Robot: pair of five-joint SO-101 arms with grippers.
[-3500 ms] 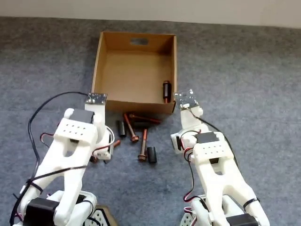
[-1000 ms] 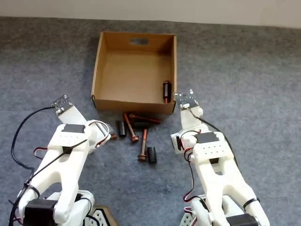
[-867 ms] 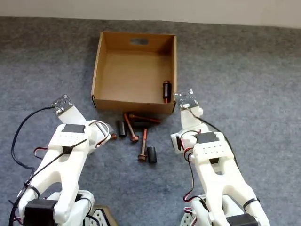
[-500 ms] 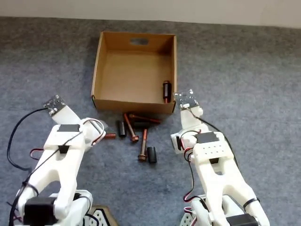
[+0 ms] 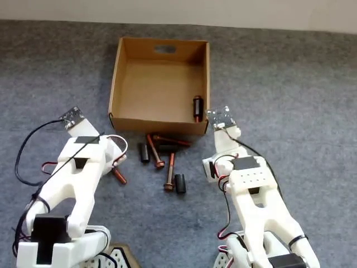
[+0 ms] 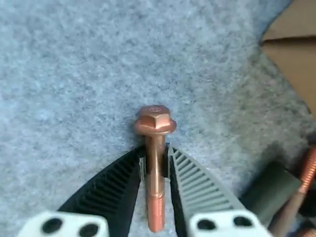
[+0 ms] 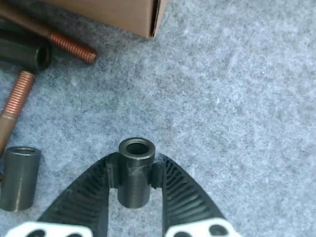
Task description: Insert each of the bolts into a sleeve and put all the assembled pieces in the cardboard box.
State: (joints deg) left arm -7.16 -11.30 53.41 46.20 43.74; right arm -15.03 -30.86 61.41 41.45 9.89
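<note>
My left gripper is shut on a copper bolt, gripping its shank just below the hex head, above the grey carpet. From above, that bolt sticks out beside the left arm, left of the pile. A black sleeve stands with its bore facing the camera, and my right gripper is shut on it. Loose bolts and sleeves lie between the arms. The cardboard box behind them holds one assembled piece in its right front corner.
Another bolt and a sleeve lie just in front of the box wall. In the right wrist view a loose sleeve and a threaded bolt end lie near the box corner. Grey carpet spreads to both sides.
The left arm turned and came down beside the pile, then closed its gripper on a bolt. The right arm kept still.
</note>
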